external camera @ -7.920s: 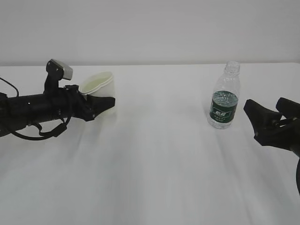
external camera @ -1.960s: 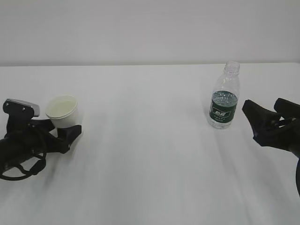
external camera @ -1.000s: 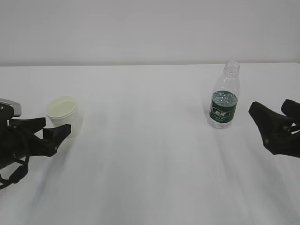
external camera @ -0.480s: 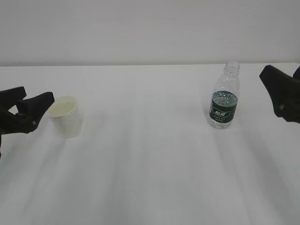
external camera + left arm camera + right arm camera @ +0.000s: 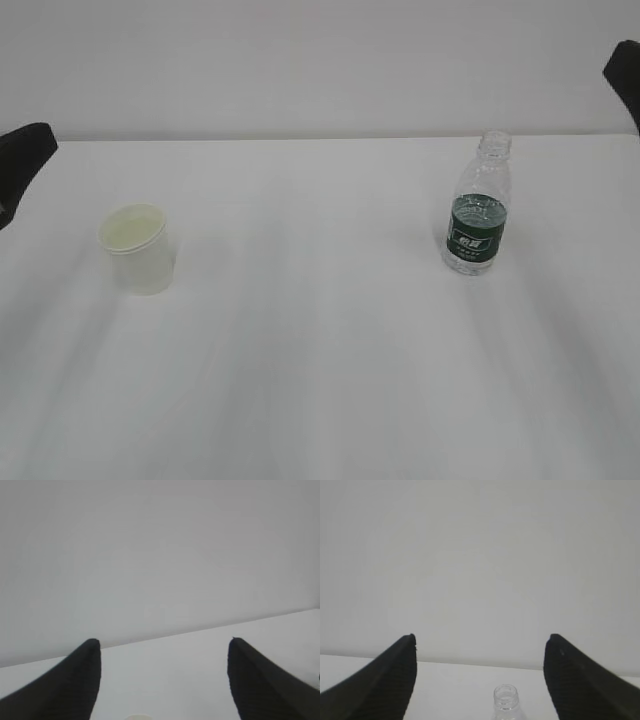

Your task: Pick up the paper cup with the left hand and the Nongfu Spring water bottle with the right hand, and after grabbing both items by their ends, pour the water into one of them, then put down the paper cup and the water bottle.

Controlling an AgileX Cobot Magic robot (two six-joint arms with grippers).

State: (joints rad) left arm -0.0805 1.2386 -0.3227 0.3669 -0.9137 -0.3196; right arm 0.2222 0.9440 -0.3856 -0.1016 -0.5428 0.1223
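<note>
While both grippers hold nothing, fingers spread wide, the paper cup stands upright at left and the Nongfu Spring water bottle at right, well apart, probably set down. The left hand and right hand sit at the frame edges.

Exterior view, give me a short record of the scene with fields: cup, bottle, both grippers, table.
cup: white paper cup, upright, left side of table, not held
bottle: clear bottle, green label, uncapped, upright, right side, not held
left gripper: open, empty, raised at the left edge
right gripper: open, empty, raised at the right edge
table: white table
</note>
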